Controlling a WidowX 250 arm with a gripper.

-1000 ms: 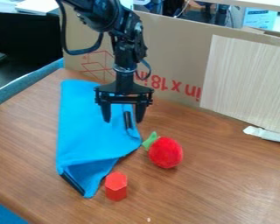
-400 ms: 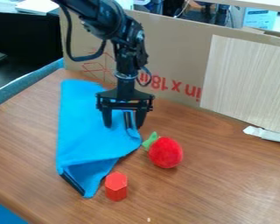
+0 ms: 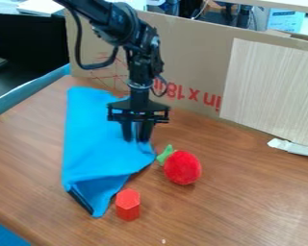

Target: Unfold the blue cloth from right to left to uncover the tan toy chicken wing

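Claw (image 3: 136,139) nearly closed w/ fold of cloth (image 3: 96,144) betw. fingers; grip depth unclear. Cloth lies on surface (image 3: 247,197), left of plush (image 3: 183,167). Risks: shallow pinch, fold slips; low rightward drag, cloth poss. topples block (image 3: 127,205) at near end.

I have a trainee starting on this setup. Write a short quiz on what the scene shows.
1. True or false: the red block stands on the wooden table.

2. Pick one. The gripper is down at:
a) the blue cloth
b) the white strip
c) the cardboard's top edge

3. Fill in the missing word: beside the cloth lies a red toy fruit with a ____ leaf.

Key: 1. True. 2. a. 3. green.
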